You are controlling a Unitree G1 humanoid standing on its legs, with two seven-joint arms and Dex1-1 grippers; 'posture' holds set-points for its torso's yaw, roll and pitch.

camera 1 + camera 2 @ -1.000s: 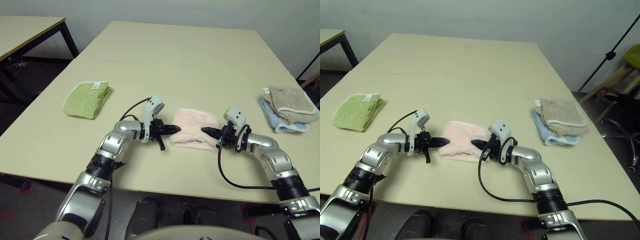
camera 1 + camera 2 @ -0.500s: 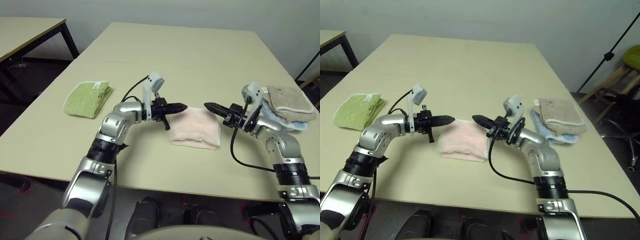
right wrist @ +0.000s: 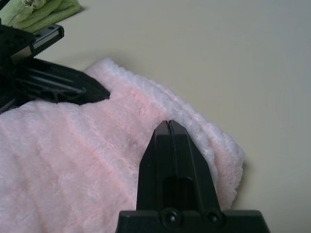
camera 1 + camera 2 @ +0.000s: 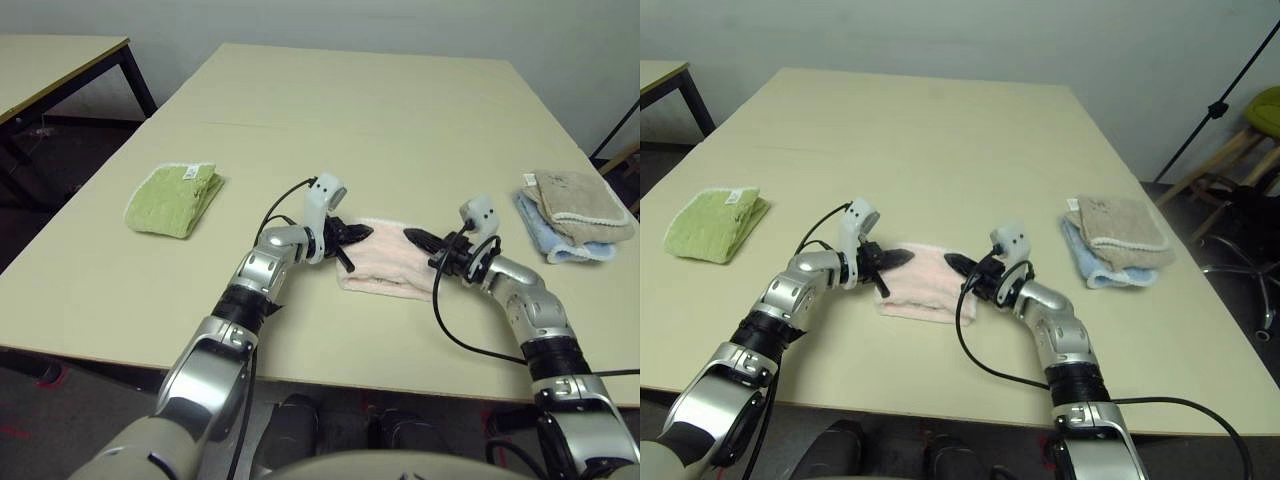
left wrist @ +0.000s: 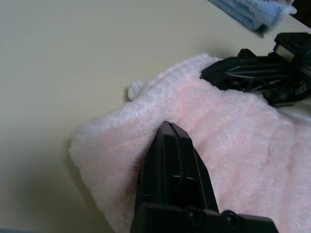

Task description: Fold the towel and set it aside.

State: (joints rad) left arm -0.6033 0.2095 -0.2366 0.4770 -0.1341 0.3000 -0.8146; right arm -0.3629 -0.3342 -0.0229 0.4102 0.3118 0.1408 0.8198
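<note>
You have the pink towel (image 4: 390,268) lying folded on the tabletop (image 4: 370,120), and both claws sit over it. Your left claw (image 4: 362,232) has its fingers pressed together above the towel's left end; your right claw (image 4: 415,238) is likewise closed above its right end, gripping nothing. The green towel (image 4: 175,198) lies well left of the pink one, the beige and blue cloths (image 4: 575,215) well right.

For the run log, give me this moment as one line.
towel: folded, table centre | left gripper: shut, on towel's left end | right gripper: shut, on right end | set aside: not yet
</note>
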